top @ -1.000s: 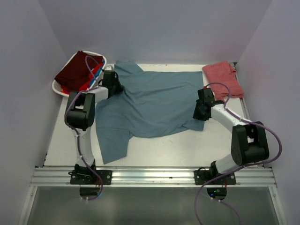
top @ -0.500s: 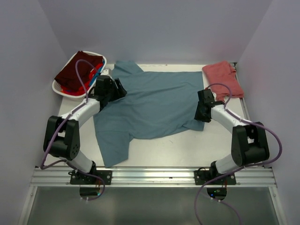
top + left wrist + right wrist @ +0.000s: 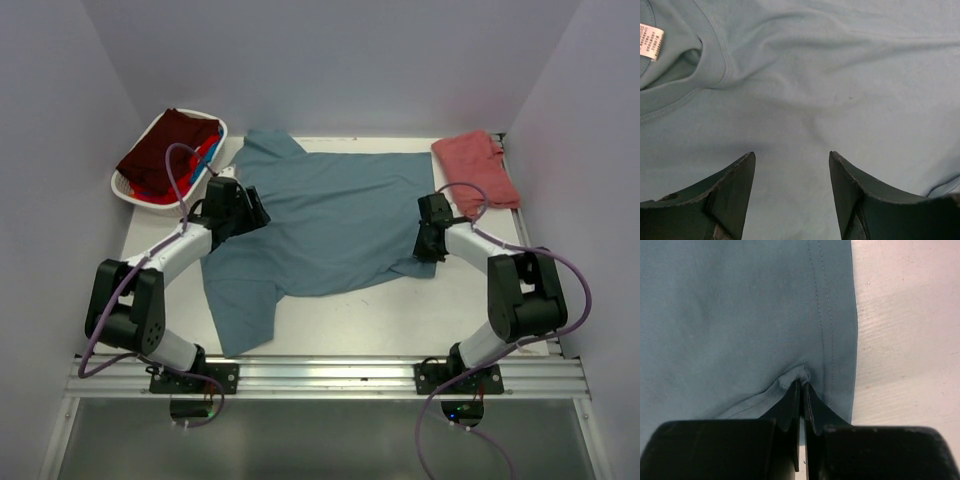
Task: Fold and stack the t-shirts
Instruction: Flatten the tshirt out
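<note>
A large slate teal-blue t-shirt [image 3: 320, 220] lies spread across the table, collar at the left. My left gripper [image 3: 252, 210] is open just above the cloth beside the collar [image 3: 710, 65], with nothing between its fingers [image 3: 740, 185]. My right gripper [image 3: 428, 248] is shut on a pinched fold at the shirt's hem [image 3: 802, 377], near its right edge. A folded salmon-red t-shirt [image 3: 475, 165] lies at the back right. Dark maroon [image 3: 165, 145], red and bright blue shirts are piled in the basket.
A white oval basket [image 3: 130, 190] stands at the back left corner. Bare white table [image 3: 400, 310] shows in front of the shirt and to the right of the hem [image 3: 905, 340]. Walls close in on three sides.
My left arm has swung outward, and its gripper has risen and moved a little toward the front over the shirt near the collar. My right gripper has dipped slightly, still holding the hem.
</note>
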Tool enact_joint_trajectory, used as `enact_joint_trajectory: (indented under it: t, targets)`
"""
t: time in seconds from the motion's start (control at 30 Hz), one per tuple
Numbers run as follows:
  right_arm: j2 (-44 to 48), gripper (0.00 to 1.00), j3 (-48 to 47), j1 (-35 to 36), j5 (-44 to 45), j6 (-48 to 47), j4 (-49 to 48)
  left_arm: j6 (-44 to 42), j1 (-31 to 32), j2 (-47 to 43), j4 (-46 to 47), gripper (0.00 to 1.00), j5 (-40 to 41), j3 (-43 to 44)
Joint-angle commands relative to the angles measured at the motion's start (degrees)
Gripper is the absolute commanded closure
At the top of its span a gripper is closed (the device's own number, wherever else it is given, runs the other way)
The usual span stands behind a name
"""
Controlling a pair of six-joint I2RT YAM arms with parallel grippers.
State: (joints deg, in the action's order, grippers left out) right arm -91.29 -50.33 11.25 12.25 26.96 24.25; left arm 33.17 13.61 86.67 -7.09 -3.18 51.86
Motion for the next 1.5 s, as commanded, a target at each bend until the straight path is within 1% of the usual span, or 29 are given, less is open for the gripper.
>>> enact_joint_trajectory:
  t: [0.0, 0.27, 0.43, 0.57, 0.67, 0.7, 0.73, 0.83, 0.87, 0.9, 1.03, 1.07, 1.13, 1.17, 1.2, 1.23, 1.3, 1.33, 1.4, 1.47]
  targets:
    - [2.41, 1.0, 0.58, 0.18, -0.12, 0.29, -1.14, -1.7, 1.85, -3.0, -0.64, 0.36, 0.45, -0.18]
    - [11.65, 1.0, 0.23, 0.27, 0.67, -1.47, 5.53, -2.05, 7.04, -7.66, -5.65, 0.36, 2.92, 0.35]
    - [17.01, 1.0, -0.82, 1.58, 1.72, -2.26, 13.09, -2.41, 7.14, -10.12, -7.84, 0.36, 2.92, -0.96]
    - [16.84, 1.0, -2.93, 3.69, 4.0, -2.53, 20.39, -2.67, 7.14, -11.17, -8.2, 0.36, 3.0, -2.28]
    - [15.62, 1.0, -4.6, 5.36, 8.39, -2.62, 26.1, -2.84, 7.14, -11.09, -8.29, 0.36, 2.65, -2.9]
    - [15.26, 1.0, -5.39, 5.54, 8.66, -1.48, 29.24, -2.85, 7.14, -11.09, -8.29, 0.36, 2.39, -3.07]
    - [14.83, 1.0, -6.7, 7.02, 7.36, -1.73, 30.32, -2.85, 7.14, -11.09, -8.11, 0.36, 1.95, -3.16]
    - [12.89, 1.0, -10.39, 10.19, 7.79, -1.03, 35.24, -2.93, 7.14, -11.0, -8.64, 0.36, 1.43, -3.08]
    - [12.71, 1.0, -11.28, 10.46, 7.88, -1.12, 36.21, -3.11, 7.14, -11.09, -8.73, 0.36, 1.34, -2.73]
    - [12.62, 1.0, -12.16, 10.81, 8.31, -1.03, 39.18, -3.28, 7.14, -11.09, -8.99, 0.36, 1.16, -2.46]
    - [11.31, 1.0, -16.99, 12.57, 13.4, 0.98, 48.16, -3.55, 7.14, -11.26, -9.43, 0.36, 1.16, -1.93]
    - [10.96, 0.9, -17.52, 12.57, 15.5, 1.25, 49.65, -3.64, 7.14, -11.26, -9.34, 0.36, 0.9, -1.93]
    - [10.34, 0.82, -18.32, 12.83, 16.4, 1.78, 52.91, -3.55, 7.14, -11.09, -9.08, 0.36, 0.2, -1.85]
    - [10.16, 0.76, -18.32, 12.92, 16.49, 1.95, 53.7, -3.55, 7.14, -11.09, -9.17, 0.36, 0.1, -1.76]
    - [10.08, 0.6, -18.32, 13.36, 17.19, 2.13, 54.93, -3.55, 7.14, -11.09, -9.17, 0.36, -0.07, -1.67]
    - [10.42, 0.55, -18.32, 13.71, 17.45, 2.83, 55.11, -3.55, 7.14, -11.17, -9.34, 0.36, -0.07, -1.67]
    - [10.86, 0.5, -19.45, 14.5, 17.2, 3.18, 55.55, -3.81, 7.14, -11.53, -9.52, 0.36, 0.1, -1.76]
    - [11.21, 0.49, -19.72, 14.59, 17.19, 3.1, 55.03, -3.81, 7.14, -11.61, -9.52, 0.36, 0.28, -1.84]
    - [12.27, 0.48, -19.55, 14.59, 17.19, 2.66, 51.62, -3.9, 7.14, -11.96, -9.61, 0.36, 0.37, -2.11]
    - [11.31, 0.51, -19.02, 14.6, 15.7, 1.43, 46.71, -3.99, 7.14, -12.23, -9.69, 0.36, 0.72, -2.28]
